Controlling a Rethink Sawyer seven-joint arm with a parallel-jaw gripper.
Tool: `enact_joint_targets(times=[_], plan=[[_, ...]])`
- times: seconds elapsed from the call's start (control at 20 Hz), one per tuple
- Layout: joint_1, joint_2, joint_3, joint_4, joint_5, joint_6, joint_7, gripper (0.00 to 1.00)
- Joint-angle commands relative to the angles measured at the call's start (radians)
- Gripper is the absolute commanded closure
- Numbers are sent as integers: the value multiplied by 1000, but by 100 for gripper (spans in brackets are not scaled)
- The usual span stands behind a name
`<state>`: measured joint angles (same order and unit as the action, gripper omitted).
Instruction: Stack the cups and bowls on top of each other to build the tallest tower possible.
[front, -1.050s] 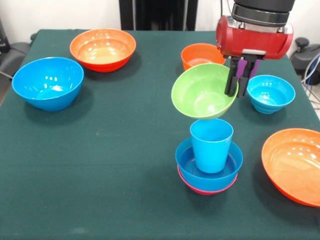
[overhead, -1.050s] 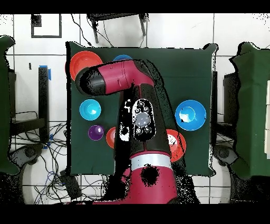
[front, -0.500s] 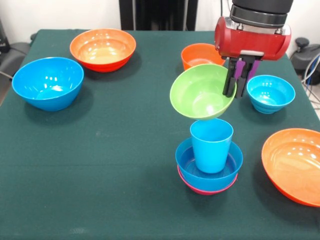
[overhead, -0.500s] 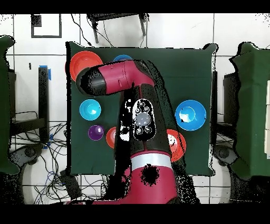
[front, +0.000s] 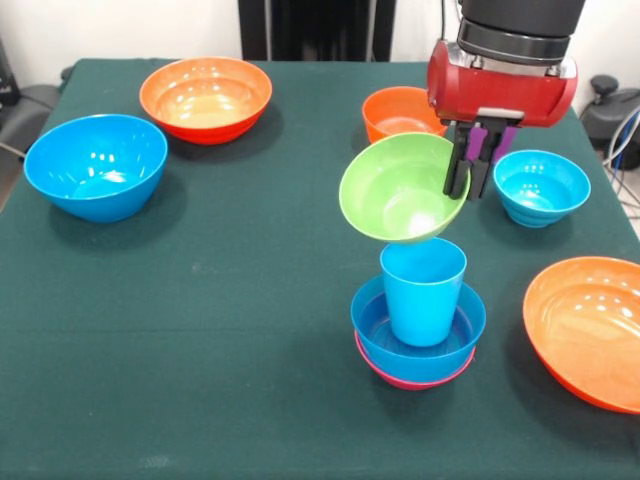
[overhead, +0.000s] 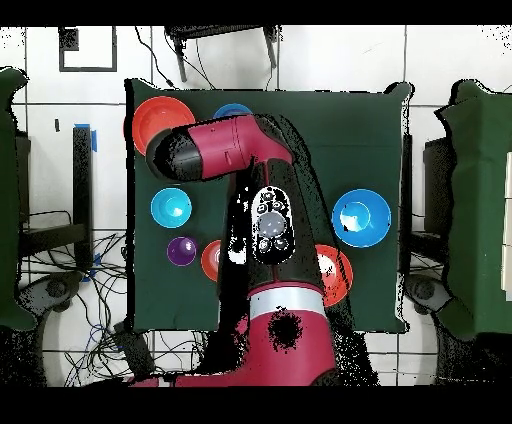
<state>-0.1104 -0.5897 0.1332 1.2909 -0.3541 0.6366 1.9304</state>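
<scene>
Your desk (front: 200, 300) has a dark green cloth on it, and there is lots of bare cloth in the middle. Around it you can see a white wall, a pale tiled floor with many cables, and dark chairs at the sides.

The big bowls sit out at the edges, so they leave room for building. You have a big orange bowl (front: 590, 325) at one side, a big blue bowl (front: 95, 165) at the other, and another orange bowl (front: 206, 97) near the back.

The tower (front: 418, 335) stands in the open part of the desk. A pink bowl is at the bottom, a blue bowl sits in it, and a light blue cup (front: 423, 290) stands upright in that.

Your hand (front: 470, 180) pinches the rim of the green bowl (front: 400, 190) and holds it up in the air. The bowl tilts and hangs just above the cup, a little to one side. I think you are bringing it over to set on top.

A small cyan bowl (front: 540, 185) and a small orange bowl (front: 400, 110) wait behind. The purple cup (overhead: 181, 251) stands between them.
</scene>
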Motion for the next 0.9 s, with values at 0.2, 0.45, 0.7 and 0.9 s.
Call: enact_joint_targets(times=[0.2, 0.45, 0.7, 0.9], plan=[[12, 47, 23, -35, 12, -28, 95, 100], [14, 49, 22, -40, 12, -26, 96, 100], [14, 52, 23, -46, 14, -21, 93, 100], [14, 56, 24, -55, 15, -19, 91, 100]])
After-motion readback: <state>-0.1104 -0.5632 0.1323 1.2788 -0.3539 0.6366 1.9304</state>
